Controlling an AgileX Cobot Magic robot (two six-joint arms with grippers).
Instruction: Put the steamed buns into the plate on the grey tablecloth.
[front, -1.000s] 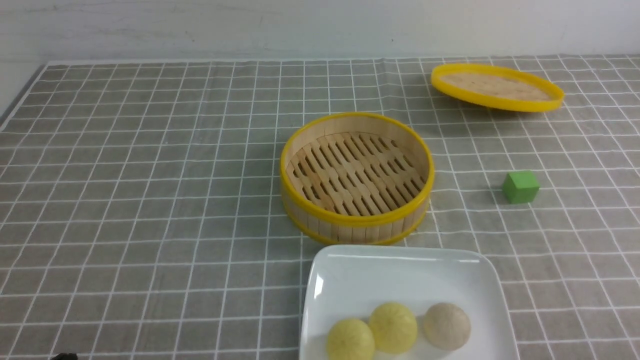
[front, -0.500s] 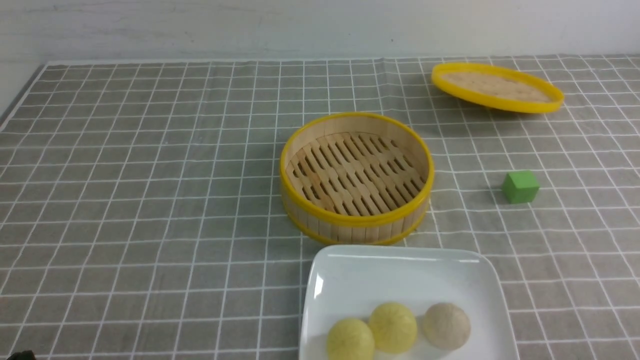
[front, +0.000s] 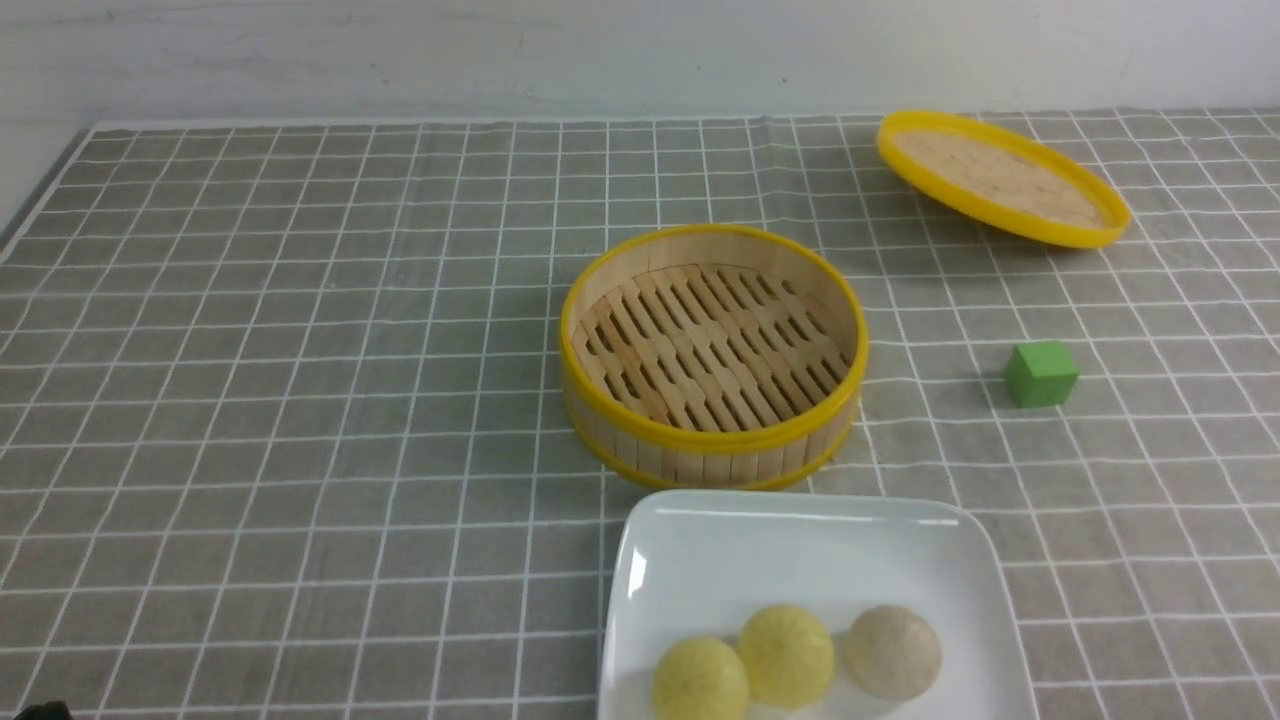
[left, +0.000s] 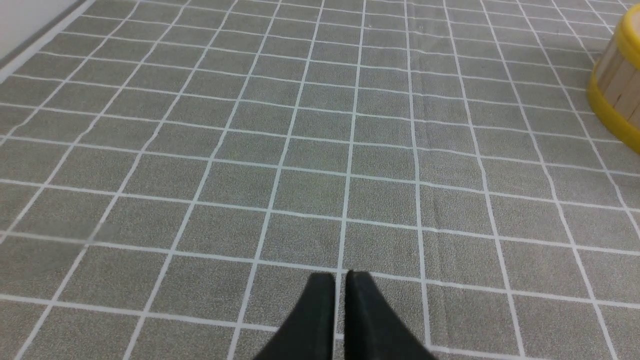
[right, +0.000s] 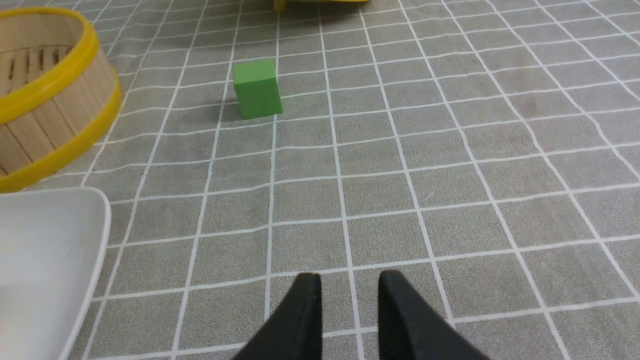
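Three steamed buns lie in a row in the white plate (front: 780, 560) at the near edge of the grey tablecloth (front: 300, 400): two pale yellow ones (front: 700, 680) (front: 786, 655) and a beige one (front: 892, 650). In the left wrist view my left gripper (left: 340, 275) hangs shut and empty over bare cloth, well left of the steamer. My right gripper (right: 347, 277) stands open with nothing between its fingers, over cloth to the right of the plate's corner (right: 45, 250). Neither gripper's fingers show in the front view.
The empty bamboo steamer (front: 712, 350) stands just behind the plate. A green cube (front: 1041, 373) sits to its right. The yellow-rimmed lid (front: 1000, 178) rests tilted at the back right. The cloth's back edge and the wall run along the far side.
The lid at the back right has tipped, its left edge now higher and its right edge lower. A dark bit of the left arm slid left along the front view's bottom edge.
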